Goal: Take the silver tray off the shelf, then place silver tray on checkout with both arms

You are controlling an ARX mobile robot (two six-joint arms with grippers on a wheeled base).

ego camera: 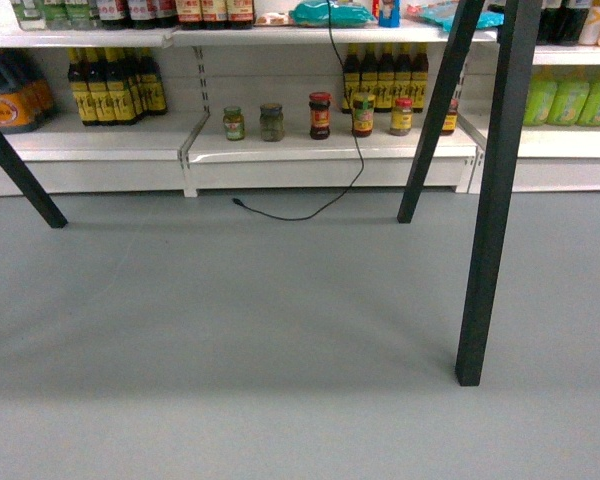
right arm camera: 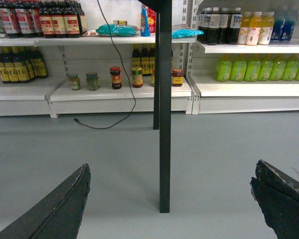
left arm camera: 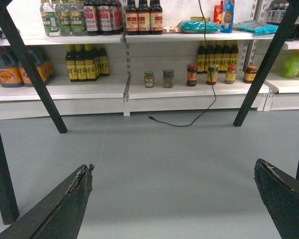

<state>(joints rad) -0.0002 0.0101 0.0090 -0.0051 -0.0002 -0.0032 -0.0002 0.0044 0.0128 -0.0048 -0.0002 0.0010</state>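
Observation:
The silver tray is out of view in all three views. The white shelf point(ego camera: 320, 148) runs along the back wall with jars and bottles on it, and also shows in the left wrist view point(left arm camera: 189, 90) and the right wrist view point(right arm camera: 119, 93). The checkout top is out of view. My left gripper point(left arm camera: 174, 165) hangs open over bare grey floor, nothing between its fingers. My right gripper point(right arm camera: 172, 167) is open too, facing a black table leg point(right arm camera: 165, 124). Neither gripper shows in the head view.
Black table legs stand on the grey floor at right point(ego camera: 495, 190), further back point(ego camera: 435, 110) and at left point(ego camera: 20, 170). A thin black cable point(ego camera: 310, 205) trails from the upper shelf onto the floor. Green drink bottles point(right arm camera: 259, 67) fill the lower right-hand shelf.

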